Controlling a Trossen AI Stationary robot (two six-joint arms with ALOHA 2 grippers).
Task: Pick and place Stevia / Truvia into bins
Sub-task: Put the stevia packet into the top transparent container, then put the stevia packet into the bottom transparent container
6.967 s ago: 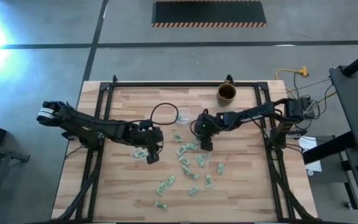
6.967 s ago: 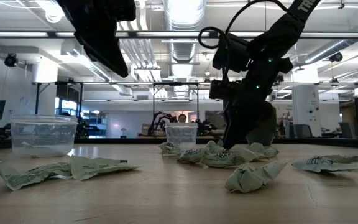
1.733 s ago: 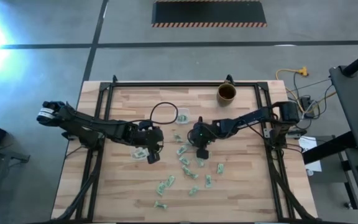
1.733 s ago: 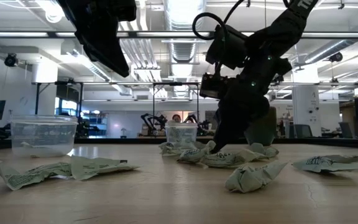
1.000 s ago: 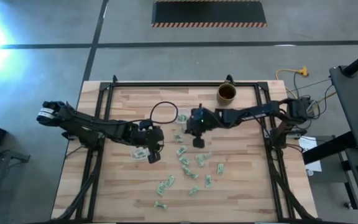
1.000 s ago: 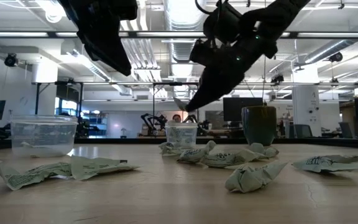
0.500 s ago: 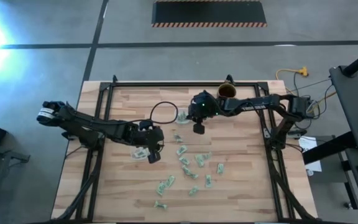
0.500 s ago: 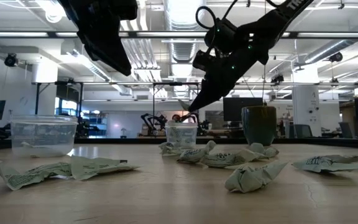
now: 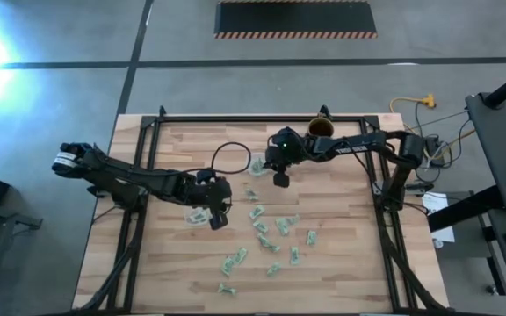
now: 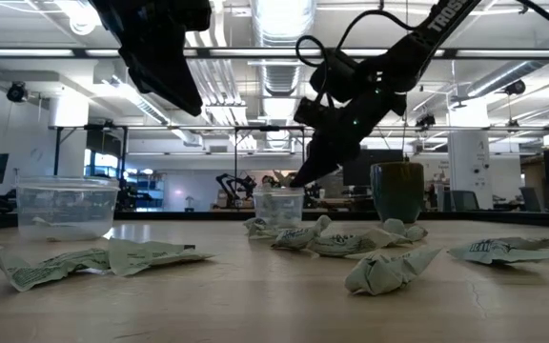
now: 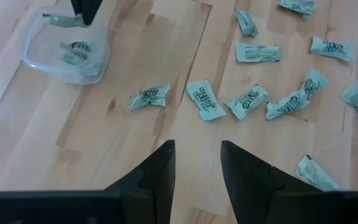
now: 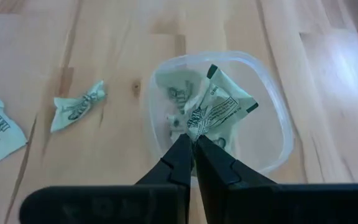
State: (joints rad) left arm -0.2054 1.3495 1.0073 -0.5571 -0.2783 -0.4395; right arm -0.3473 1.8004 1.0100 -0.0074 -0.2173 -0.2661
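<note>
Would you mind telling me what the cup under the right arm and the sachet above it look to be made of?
The cup looks like clear, glossy thin plastic: the wood grain shows through its wall. The sachet in the right pincer looks like matte printed paper, pale green and white, holding sharp creases, though a lining cannot be ruled out.

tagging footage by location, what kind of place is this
Probably a robotics lab or industrial workshop: a light wooden worktable stands on a grey concrete floor with a black hazard-striped mat, and exposed silver ceiling ducts run overhead.
</note>
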